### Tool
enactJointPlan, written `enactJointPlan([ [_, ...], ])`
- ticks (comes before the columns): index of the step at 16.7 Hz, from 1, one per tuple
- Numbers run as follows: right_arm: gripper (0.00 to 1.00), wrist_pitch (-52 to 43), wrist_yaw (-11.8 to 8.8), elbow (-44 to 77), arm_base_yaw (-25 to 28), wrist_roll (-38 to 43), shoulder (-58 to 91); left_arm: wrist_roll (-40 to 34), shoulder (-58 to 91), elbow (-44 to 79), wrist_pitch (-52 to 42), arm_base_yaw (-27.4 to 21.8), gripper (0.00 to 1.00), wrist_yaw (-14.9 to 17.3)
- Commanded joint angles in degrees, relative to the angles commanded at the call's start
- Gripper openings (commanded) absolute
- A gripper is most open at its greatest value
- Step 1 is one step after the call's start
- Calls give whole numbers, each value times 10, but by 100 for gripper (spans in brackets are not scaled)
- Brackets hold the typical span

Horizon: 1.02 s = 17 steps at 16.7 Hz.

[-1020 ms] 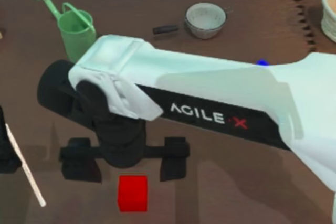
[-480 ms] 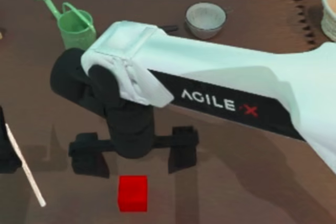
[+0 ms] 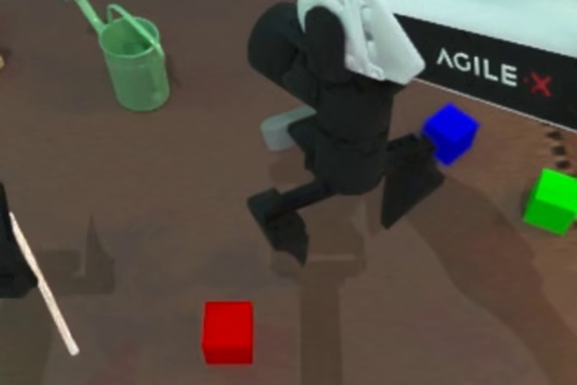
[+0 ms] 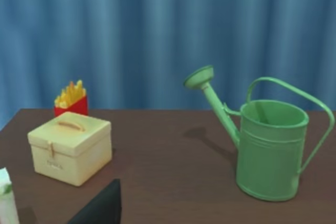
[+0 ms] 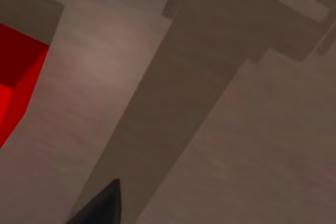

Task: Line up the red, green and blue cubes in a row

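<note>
Right hand held open and empty above mid-table, "AGILE·X" lettered on its arm.

The right hand (image 3: 347,206) is seen with fingers spread apart, nothing gripped. The blue cube (image 3: 450,132) lies just beside it, the green cube (image 3: 551,200) farther right, the red cube (image 3: 227,332) near the front edge. The left hand is parked at the left edge.
</note>
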Motion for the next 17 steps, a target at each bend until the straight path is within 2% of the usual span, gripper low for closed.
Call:
enactJointPlan([
  [5, 100, 23, -3, -81, -138, -314, -38, 0, 0, 0, 0, 0, 100, 0],
  [10, 100, 77, 19, -149, -267, -574, -75, 0, 0, 0, 0, 0, 100, 0],
  [14, 100, 125, 40, -183, -339, -706, -101, 0, 0, 0, 0, 0, 100, 0],
  [17, 100, 142, 47, -193, -360, -742, -111, 0, 0, 0, 0, 0, 100, 0],
])
